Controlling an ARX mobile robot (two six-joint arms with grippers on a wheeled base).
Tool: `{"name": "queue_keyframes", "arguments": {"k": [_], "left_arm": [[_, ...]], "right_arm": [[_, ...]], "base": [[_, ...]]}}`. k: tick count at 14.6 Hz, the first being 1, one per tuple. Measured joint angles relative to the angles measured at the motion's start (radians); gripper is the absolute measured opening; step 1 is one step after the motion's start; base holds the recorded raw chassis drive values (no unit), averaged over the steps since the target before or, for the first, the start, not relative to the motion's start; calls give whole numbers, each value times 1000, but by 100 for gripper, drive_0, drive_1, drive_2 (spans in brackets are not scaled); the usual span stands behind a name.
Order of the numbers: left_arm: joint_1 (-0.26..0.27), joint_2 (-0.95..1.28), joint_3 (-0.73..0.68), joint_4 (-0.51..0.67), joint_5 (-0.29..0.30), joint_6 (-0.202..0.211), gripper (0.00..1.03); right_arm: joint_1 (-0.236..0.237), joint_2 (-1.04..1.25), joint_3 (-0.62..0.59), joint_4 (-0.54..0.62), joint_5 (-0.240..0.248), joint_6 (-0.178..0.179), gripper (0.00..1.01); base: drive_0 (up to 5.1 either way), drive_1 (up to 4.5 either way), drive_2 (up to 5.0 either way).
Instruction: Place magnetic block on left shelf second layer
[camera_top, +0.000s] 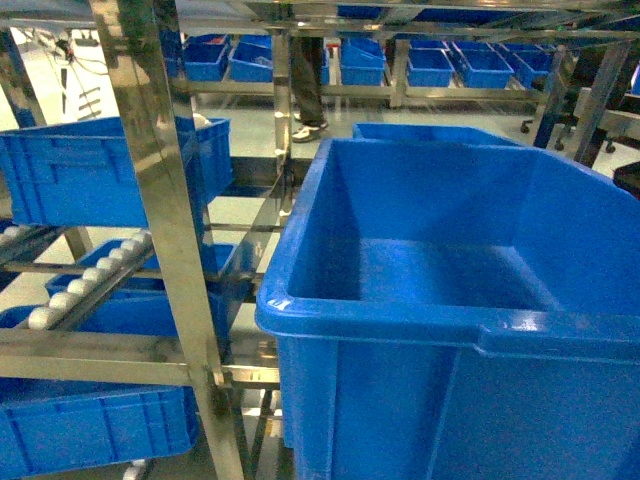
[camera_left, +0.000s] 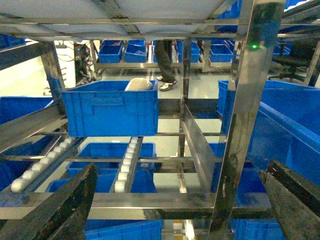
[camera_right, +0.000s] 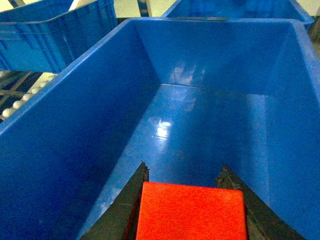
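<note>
The magnetic block (camera_right: 190, 212) is bright red with a flat, squarish face, and my right gripper (camera_right: 183, 171) is shut on it, dark fingers (camera_right: 125, 210) hugging both sides. It hangs over the inside of a big blue crate (camera_right: 75, 125). My left gripper (camera_left: 182, 167) is open and holds nothing; its fingers (camera_left: 70, 205) frame the steel rack from the front. The left shelf shows a level of white roller rails (camera_left: 127, 160), also seen in the head view as roller rails (camera_top: 95, 272). Neither gripper shows in the head view.
The big blue crate (camera_top: 300, 300) fills the right of the head view. A smaller blue crate (camera_left: 110, 112) holding a white object rests on the rails. Shiny steel posts (camera_left: 240, 125) and a front crossbar (camera_left: 150, 200) stand close to the left gripper. A person's legs (camera_left: 167, 65) are far behind.
</note>
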Motion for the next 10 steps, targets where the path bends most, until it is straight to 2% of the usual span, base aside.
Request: {"name": "queue_keyframes", "arguments": {"k": [2, 4, 5, 6, 7, 8, 10], "left_arm": [[0, 0, 0, 0, 0, 0, 98], [0, 0, 0, 0, 0, 0, 98], [0, 0, 0, 0, 0, 0, 98], [0, 0, 0, 0, 0, 0, 98], [0, 0, 0, 0, 0, 0, 98], [0, 0, 0, 0, 0, 0, 98], [0, 0, 0, 0, 0, 0, 98]], "right_arm": [[2, 72, 68, -48, -19, 6, 34], [28, 153, 126, -58, -15, 10, 34], [73, 320, 291, -104, -4, 16, 34], [74, 457, 394, -101, 41, 40, 39], [71, 492, 398, -40, 83, 50, 55], [73, 482, 356, 46, 128, 50, 66], [108, 363, 179, 269, 231, 16, 92]], "base": [[0, 0, 0], [0, 0, 0], [0, 0, 0], [0, 0, 0], [0, 0, 0], [0, 0, 0], [0, 0, 0]]}}
